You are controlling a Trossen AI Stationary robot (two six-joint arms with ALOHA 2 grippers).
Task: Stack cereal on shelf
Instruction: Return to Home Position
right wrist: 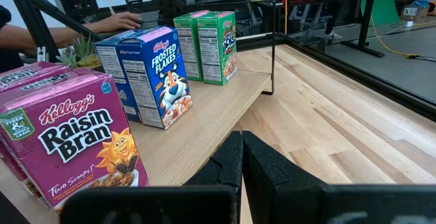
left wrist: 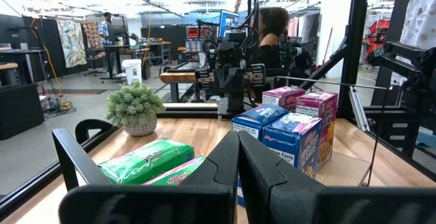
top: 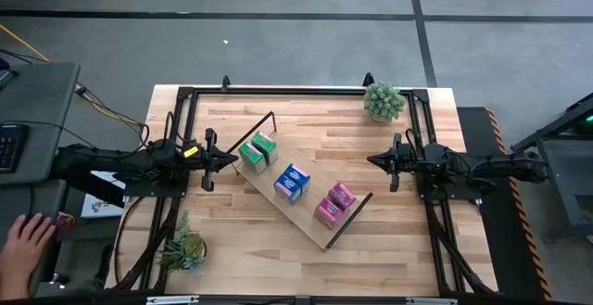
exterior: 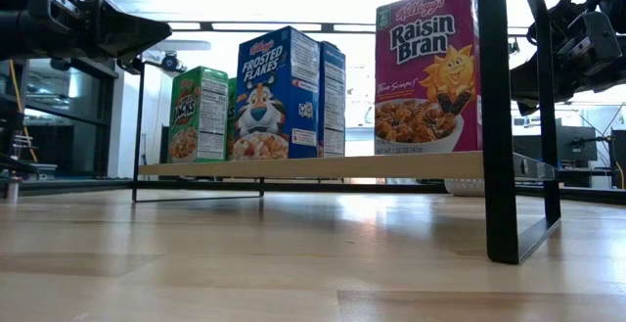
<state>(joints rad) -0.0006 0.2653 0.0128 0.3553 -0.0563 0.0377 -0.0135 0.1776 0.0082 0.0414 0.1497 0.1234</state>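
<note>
The shelf (top: pixel 301 194), a long light-wood board with dark rod frames at its short ends, lies slanted across the table's middle. Six cereal boxes stand upright on it in pairs: two green (top: pixel 258 151) at its far left end, two blue (top: pixel 291 183) in the middle, two pink (top: pixel 335 203) at its near right end. In the low view they show as green (exterior: pixel 199 113), blue (exterior: pixel 279 92) and pink (exterior: pixel 427 66). My left gripper (top: pixel 208 159) is shut, hovering left of the green boxes. My right gripper (top: pixel 396 162) is shut, right of the shelf.
A round potted plant (top: pixel 384 101) stands at the table's far right; a spiky plant (top: pixel 183 249) at its near left. A person's hand (top: pixel 26 240) rests beyond the table's left edge. Bare wood (top: pixel 398 240) lies near and right of the shelf.
</note>
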